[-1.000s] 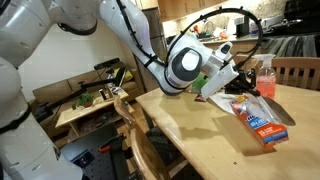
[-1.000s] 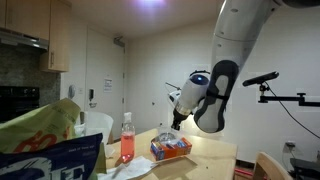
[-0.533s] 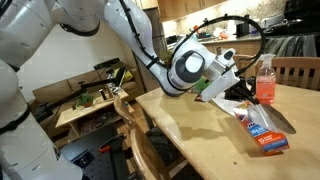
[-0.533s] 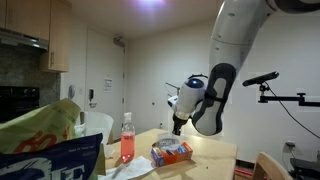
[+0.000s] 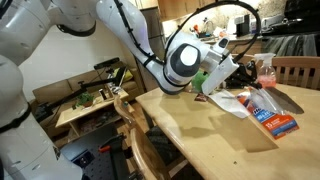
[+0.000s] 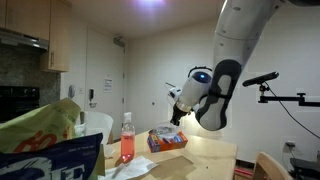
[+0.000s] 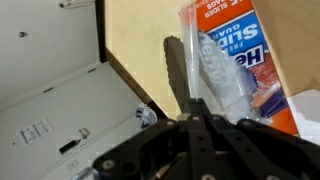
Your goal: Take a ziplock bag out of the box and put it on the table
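above the tabletop (image 5: pixel 190 135), the box (image 5: pixel 272 116) hung with the bag (image 5: pixel 230 101) partly drawn from its mouth. the pincer (image 5: pixel 226 80) was pinched shut on the bag's end. extraction seemed underway; next, the bag must slide free of the box.

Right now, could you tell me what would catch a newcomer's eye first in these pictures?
The big white robot arm looms over the pale wooden table, its claw pinched shut on a clear plastic bag. The bag trails from an orange-and-blue box, near a pink spray bottle.
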`<state>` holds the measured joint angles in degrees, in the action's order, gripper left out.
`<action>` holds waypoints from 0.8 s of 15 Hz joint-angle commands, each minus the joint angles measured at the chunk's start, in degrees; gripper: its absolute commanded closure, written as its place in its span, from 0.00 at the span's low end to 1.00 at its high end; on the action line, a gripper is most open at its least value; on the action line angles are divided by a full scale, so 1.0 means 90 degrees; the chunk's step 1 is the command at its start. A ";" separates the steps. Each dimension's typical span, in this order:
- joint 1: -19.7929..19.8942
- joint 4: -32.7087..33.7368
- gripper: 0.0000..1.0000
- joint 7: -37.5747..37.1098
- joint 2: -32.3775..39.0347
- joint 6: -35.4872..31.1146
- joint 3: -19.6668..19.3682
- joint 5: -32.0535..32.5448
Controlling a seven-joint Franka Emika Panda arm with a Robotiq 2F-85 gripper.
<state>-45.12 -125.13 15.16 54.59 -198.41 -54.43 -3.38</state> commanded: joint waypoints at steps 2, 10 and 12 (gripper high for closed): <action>-0.1070 -0.0365 1.00 -0.0064 -0.0102 -0.0045 -0.0770 -0.0453; 0.1411 0.1840 1.00 -0.0235 0.0618 0.2693 0.1275 0.0627; 0.1935 0.2313 1.00 -0.0281 0.0624 0.3177 0.1653 0.1055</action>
<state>-33.88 -111.70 15.12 59.22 -176.37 -43.34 0.76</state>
